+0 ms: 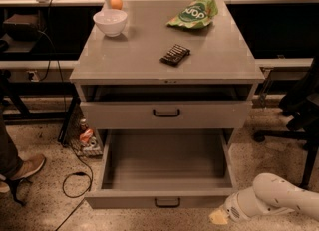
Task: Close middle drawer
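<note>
Two drawers [209,114] [167,161], one bowl [110,22], one bag [193,13], one orange [116,2], one tool [219,217] bottom right.

Warm light is coming down from above, making the grey table [139,51] shine a little. The open middle drawer [164,161] is sitting in soft shadow. The pale tool [219,217] is glowing at the lower right of the frame.

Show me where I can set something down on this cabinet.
On the cabinet top, it is bare along the front edge left of the dark snack bar, and between the white bowl and the green bag. The back corners are crowded. The open middle drawer has a bare tray throughout. The gripper sits low by its front right corner.
</note>
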Robot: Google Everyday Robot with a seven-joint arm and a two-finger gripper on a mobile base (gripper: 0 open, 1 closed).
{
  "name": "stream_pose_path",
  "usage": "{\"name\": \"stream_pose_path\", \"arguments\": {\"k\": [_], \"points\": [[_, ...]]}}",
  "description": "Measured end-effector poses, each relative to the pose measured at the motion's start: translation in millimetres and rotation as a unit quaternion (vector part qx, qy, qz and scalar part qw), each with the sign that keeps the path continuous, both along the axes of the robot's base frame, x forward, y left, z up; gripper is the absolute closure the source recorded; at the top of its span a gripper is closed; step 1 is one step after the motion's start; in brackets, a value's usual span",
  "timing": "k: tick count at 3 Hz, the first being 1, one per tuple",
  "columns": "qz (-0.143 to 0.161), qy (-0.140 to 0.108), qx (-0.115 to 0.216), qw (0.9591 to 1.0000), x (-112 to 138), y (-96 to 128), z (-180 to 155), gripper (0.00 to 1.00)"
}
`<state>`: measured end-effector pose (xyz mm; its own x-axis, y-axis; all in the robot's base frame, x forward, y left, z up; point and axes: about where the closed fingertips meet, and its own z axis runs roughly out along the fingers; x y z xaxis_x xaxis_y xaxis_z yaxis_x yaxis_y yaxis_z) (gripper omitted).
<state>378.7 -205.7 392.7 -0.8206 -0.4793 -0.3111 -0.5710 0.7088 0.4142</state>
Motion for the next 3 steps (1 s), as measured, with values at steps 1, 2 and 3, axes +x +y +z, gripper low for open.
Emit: {"name": "stream_pose_path", "arguments": {"k": [1,2,3], "points": [[0.017,-0.074,0.021,0.9969,47,35,11,1.0],[0.018,-0.077,0.022,0.9966,46,36,11,1.0],[0.041,-0.154,0.051,0.9859,100,80,29,1.0]]}}
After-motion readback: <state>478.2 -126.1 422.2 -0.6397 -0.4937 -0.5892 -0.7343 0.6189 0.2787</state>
